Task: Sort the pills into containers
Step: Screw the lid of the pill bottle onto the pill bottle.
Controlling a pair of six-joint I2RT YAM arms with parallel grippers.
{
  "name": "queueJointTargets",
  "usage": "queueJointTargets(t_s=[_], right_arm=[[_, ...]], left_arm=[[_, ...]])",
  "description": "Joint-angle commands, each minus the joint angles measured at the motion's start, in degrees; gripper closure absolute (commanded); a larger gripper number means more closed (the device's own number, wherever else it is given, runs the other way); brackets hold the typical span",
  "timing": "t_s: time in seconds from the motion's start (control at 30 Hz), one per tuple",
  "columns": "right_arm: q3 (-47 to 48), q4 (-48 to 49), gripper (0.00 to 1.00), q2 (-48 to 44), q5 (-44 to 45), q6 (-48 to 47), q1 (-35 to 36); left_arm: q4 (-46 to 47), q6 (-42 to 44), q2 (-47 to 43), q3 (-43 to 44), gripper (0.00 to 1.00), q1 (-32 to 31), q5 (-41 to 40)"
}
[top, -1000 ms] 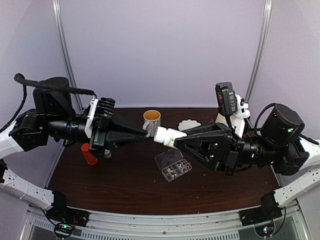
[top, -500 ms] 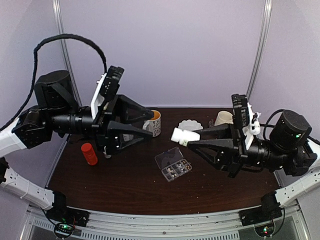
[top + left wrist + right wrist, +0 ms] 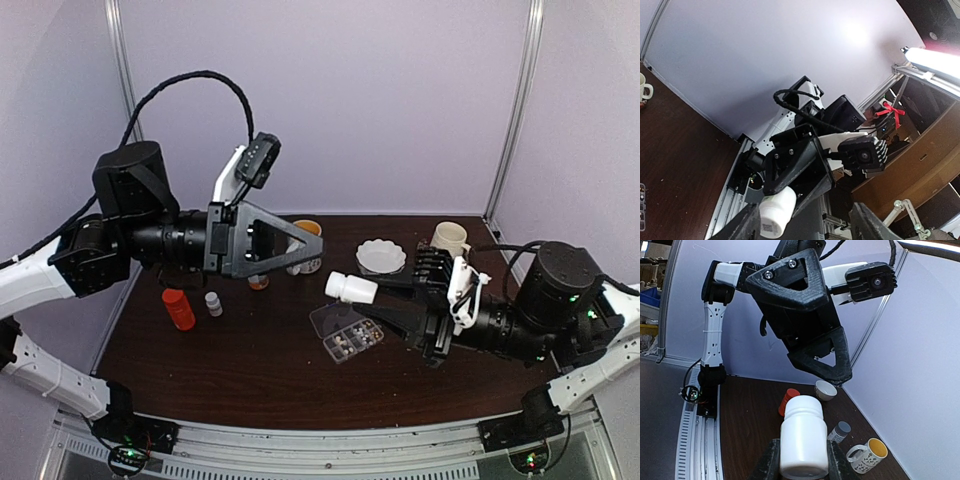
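We are seeing the pills [image 3: 343, 346] lying as pale and dark specks in the compartments of the clear pill box [image 3: 376, 332]. The box is resting flat near the middle of the dark table [image 3: 250, 375], with a clear lid [image 3: 328, 318] lying open on its far-left side. Just beyond the lid, the right gripper [image 3: 374, 291] is holding a white bottle [image 3: 350, 287] in the air, and its fingers [image 3: 771, 460] are clamping the bottle's body from both sides. The left gripper [image 3: 308, 250] is hovering further left, jaws standing apart and gripping nothing, and it is partly covering a yellow-lined mug [image 3: 308, 229]. An orange bottle [image 3: 179, 308] and a small grey-capped bottle [image 3: 213, 303] are sitting at the table's left. A white scalloped dish [image 3: 381, 256] and a cream mug [image 3: 449, 238] are sitting toward the far right.
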Motion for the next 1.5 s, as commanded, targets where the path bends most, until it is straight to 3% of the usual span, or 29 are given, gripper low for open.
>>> queueJointTargets(t_s=[0.0, 0.13, 0.27, 0.47, 0.6, 0.8, 1.07, 1.47], right_arm=[[2.44, 0.47, 1.0, 0.89, 2.38, -2.8, 0.47], [1.95, 1.85, 1.0, 0.4, 1.79, -3.17, 0.65], [1.85, 2.38, 1.0, 0.23, 0.92, -3.33, 0.66], [1.87, 2.65, 1.0, 0.95, 1.76, -3.59, 0.66], [1.7, 2.89, 1.0, 1.04, 2.48, -3.7, 0.65], [1.75, 3.0, 1.0, 0.33, 0.79, -3.61, 0.66], [1.11, 3.04, 1.0, -0.19, 0.99, -3.53, 0.67], [1.92, 2.72, 1.0, 1.33, 1.74, -4.05, 0.66]], left_arm=[[2.34, -4.81, 1.67, 1.15, 0.35, 0.29, 4.98], [1.17, -4.24, 0.59, -0.32, 0.34, 0.28, 3.09], [1.59, -3.45, -0.06, -1.87, 0.25, 0.33, 2.89], [1.56, -3.77, 0.73, -1.71, 0.34, 0.28, 4.33], [1.38, -3.99, 0.8, -1.84, 0.34, 0.29, 4.72], [0.81, -3.88, 1.34, -1.82, 0.2, 0.35, 4.37], [-0.17, -3.98, 1.36, -1.75, 0.27, 0.6, 3.69], [0.16, -4.88, 2.71, -1.19, 0.27, 0.55, 5.57]])
